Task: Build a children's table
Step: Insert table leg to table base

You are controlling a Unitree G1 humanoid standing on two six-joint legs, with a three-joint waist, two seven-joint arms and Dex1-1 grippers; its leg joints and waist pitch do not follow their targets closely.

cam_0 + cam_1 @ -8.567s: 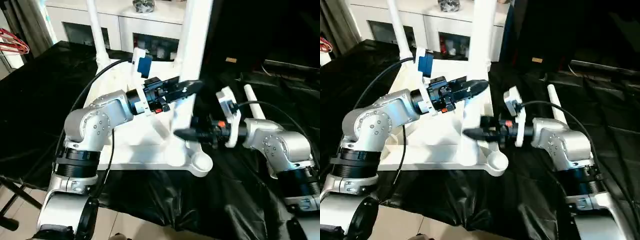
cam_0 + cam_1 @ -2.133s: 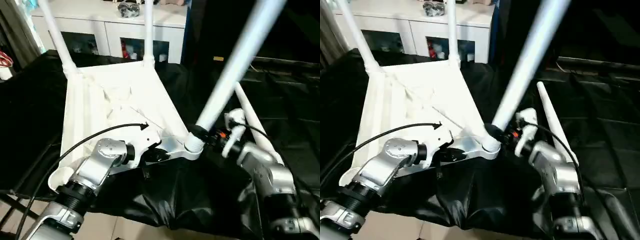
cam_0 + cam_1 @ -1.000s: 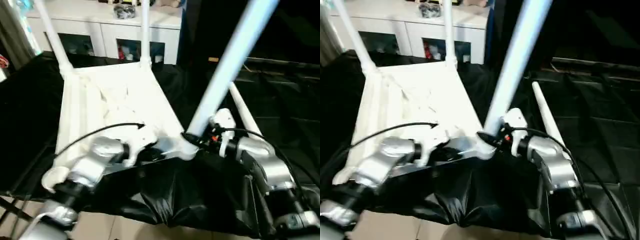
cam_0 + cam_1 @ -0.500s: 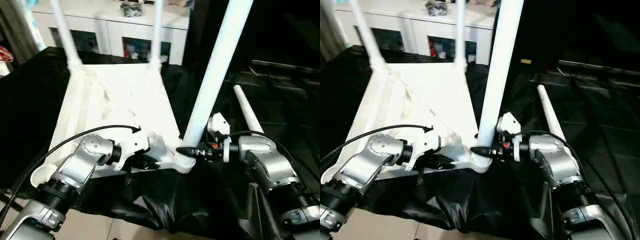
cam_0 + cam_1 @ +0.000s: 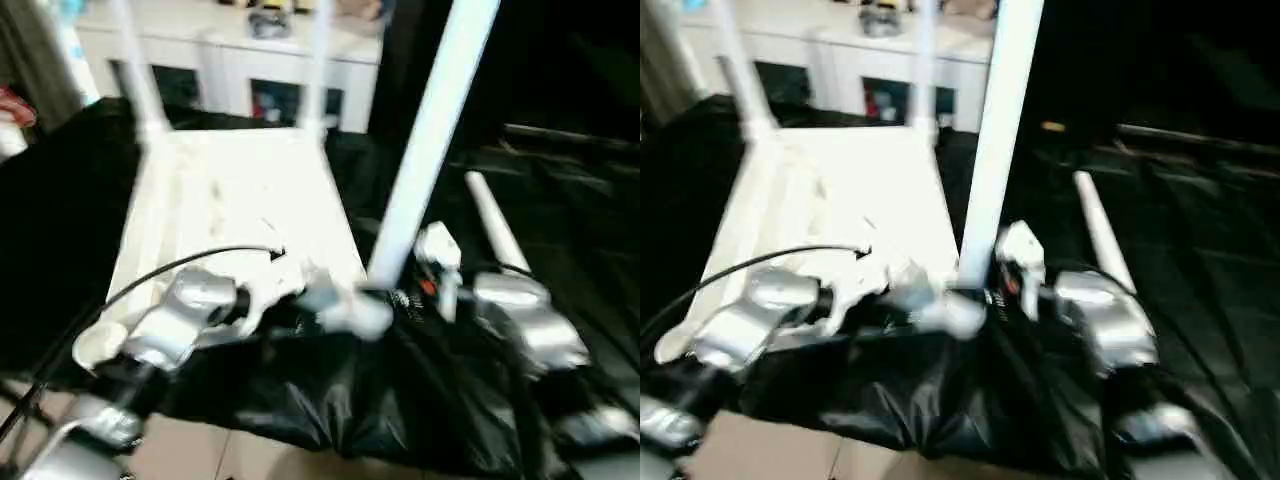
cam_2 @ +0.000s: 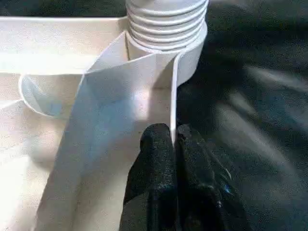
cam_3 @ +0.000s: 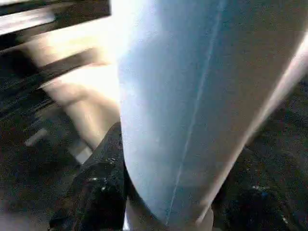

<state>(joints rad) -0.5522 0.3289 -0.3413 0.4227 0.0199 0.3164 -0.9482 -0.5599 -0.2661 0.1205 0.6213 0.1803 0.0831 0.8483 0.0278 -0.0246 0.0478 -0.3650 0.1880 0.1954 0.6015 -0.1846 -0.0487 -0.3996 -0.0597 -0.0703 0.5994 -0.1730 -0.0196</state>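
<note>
The tabletop (image 5: 235,200) is a white plastic rectangle lying upside down on a table draped in black cloth (image 5: 60,200), its ribbed underside facing up and its long axis running away from the robot toward the white cabinet (image 5: 230,60) at the back. At its near left corner an empty round socket (image 5: 98,343) sits open, with nothing in it. Two white tube legs (image 5: 133,75) stand upright out of the two far corner sockets, the second (image 5: 320,70) to the right of the first, both pointing straight up.

The left gripper (image 6: 172,144) is clenched on the thin upright rim wall of the tabletop's near edge, one black finger on each side of it, just beside the near right corner socket (image 6: 192,48). In the left wrist view that socket holds the ridged, threaded foot of a leg.

That third leg (image 5: 430,140) is the large white tapered tube rising from the near right corner, its long axis close to vertical with a slight lean to the right toward its top. The right gripper (image 5: 385,297) grasps it low down, just above the socket; in the right wrist view a black finger (image 7: 98,187) presses on one side of the pale tube and another black finger shows at the other side.

Farther right, the fourth leg (image 5: 490,225) lies loose on the black cloth, its long axis pointing away from the robot, rounded end farthest off, well apart from the tabletop
</note>
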